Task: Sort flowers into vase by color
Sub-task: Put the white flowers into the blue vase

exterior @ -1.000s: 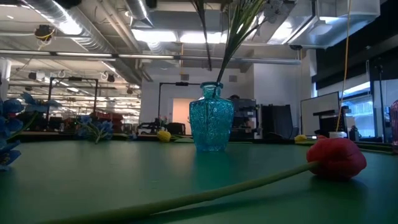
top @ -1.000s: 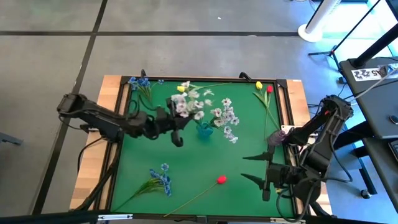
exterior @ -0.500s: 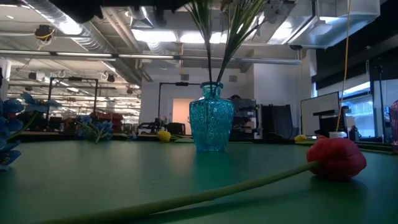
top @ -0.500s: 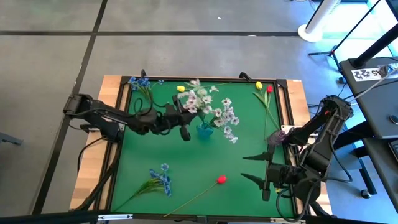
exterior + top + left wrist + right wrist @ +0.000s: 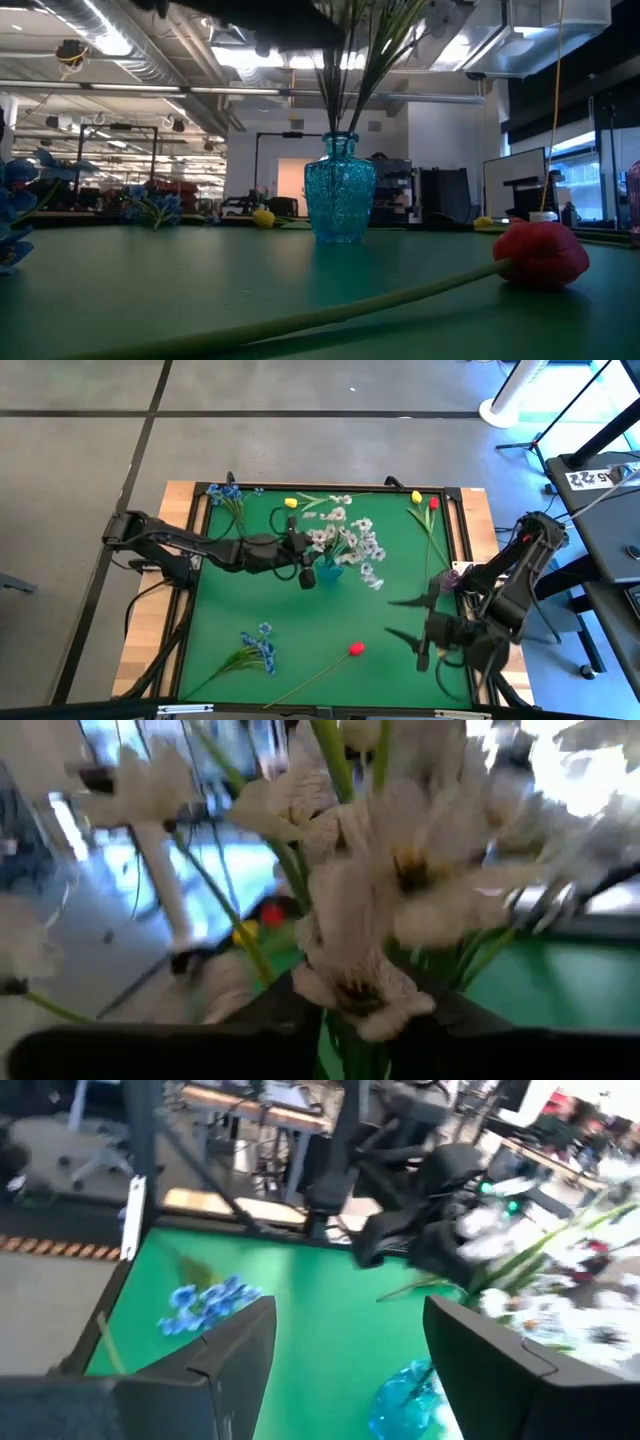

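A blue glass vase (image 5: 328,570) (image 5: 340,200) stands mid-table with white blossom sprigs (image 5: 347,543) in it, their stems (image 5: 345,90) going down into its neck. My left gripper (image 5: 308,567) reaches in level from the table's left, right beside the vase. In the left wrist view its fingers stand apart, with white blossoms (image 5: 360,920) and green stems between them. My right gripper (image 5: 402,620) (image 5: 350,1350) hovers open at the near right, holding nothing. My left gripper has the white sprigs' stems (image 5: 345,1045) between its parted fingers (image 5: 275,1015), coming level from the table's left just above the vase's neck. The blossoms hide the stems there, so I cannot tell whether a finger touches them.
Lying loose on the green mat: blue sprigs (image 5: 228,495) at the far left, a blue sprig (image 5: 256,649) and a red tulip (image 5: 354,649) (image 5: 540,252) near the front, a yellow tulip (image 5: 291,503), another yellow tulip (image 5: 416,496) and a red one (image 5: 434,503). A small purple thing (image 5: 448,578) stands at the right edge.
My left gripper has gone toward the table's right and down to the vase, carrying a white sprig and tipping toward level. The sprig has swung more upright and its stem now stands in the vase's neck among the others.
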Tool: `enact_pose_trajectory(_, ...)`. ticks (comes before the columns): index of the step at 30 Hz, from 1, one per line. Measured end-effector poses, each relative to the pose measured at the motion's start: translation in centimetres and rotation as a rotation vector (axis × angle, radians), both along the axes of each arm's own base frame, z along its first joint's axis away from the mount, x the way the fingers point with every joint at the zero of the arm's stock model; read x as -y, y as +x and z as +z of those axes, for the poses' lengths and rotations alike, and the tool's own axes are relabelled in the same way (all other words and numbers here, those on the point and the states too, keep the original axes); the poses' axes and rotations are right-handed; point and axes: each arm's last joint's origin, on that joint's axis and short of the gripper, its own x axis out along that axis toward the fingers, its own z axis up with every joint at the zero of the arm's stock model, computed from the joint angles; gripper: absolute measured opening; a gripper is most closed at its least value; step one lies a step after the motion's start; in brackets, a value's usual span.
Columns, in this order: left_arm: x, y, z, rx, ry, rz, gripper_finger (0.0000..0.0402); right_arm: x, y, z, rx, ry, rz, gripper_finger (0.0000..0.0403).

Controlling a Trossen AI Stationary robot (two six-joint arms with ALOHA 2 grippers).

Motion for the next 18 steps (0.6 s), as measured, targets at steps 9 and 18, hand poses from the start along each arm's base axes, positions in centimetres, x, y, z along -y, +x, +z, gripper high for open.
enact_pose_trajectory(9, 1.7, 0.0, 4.8, -0.275, 0.026, -0.053, 0.0158, 5.7, 0.4, 4.2, 0.069, 0.079, -0.168, 0.0253)
enact_pose_trajectory(18, 4.7, -3.5, 9.8, -0.554, 0.015, -0.004, 0.0166, 13.3, 0.3, 5.7, 0.065, 0.08, -0.454, 0.0253)
